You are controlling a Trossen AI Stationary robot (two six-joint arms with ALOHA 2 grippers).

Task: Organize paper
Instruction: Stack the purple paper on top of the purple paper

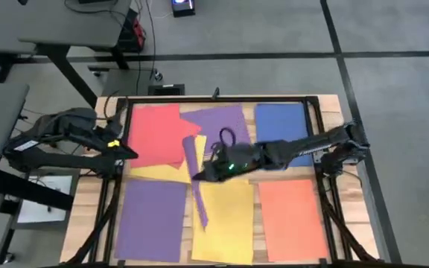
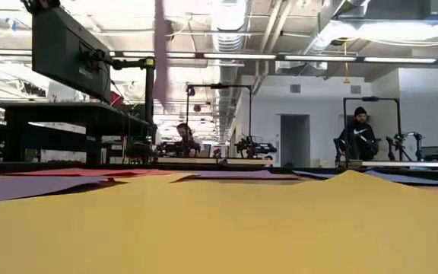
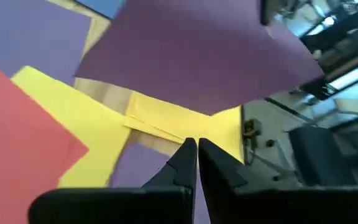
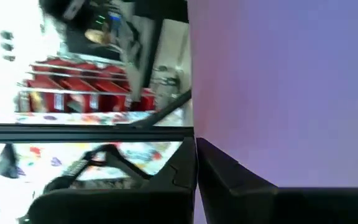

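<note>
Paper [image 1: 222,222] is mostly unsorted: red, purple, blue, orange and yellow sheets lie spread over the table [image 1: 334,108], only a few stacked. Right gripper [image 1: 199,176] at table centre is clenched on a purple sheet [image 1: 195,179], lifted on edge. Left gripper [image 1: 129,153] waits closed and empty at the table's left edge.

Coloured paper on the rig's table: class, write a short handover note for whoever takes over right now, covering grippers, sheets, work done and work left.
Right gripper: shut on a purple sheet, held up on edge over the table's middle.
Left gripper: shut, empty, waiting at the table's left edge beside the red sheet.
Sheets lie singly and partly overlapping: purple and blue at the back, purple, yellow and orange in front.
Done: one sheet picked up.
Left: yellow and red stacks only begun; gather the rest.
</note>
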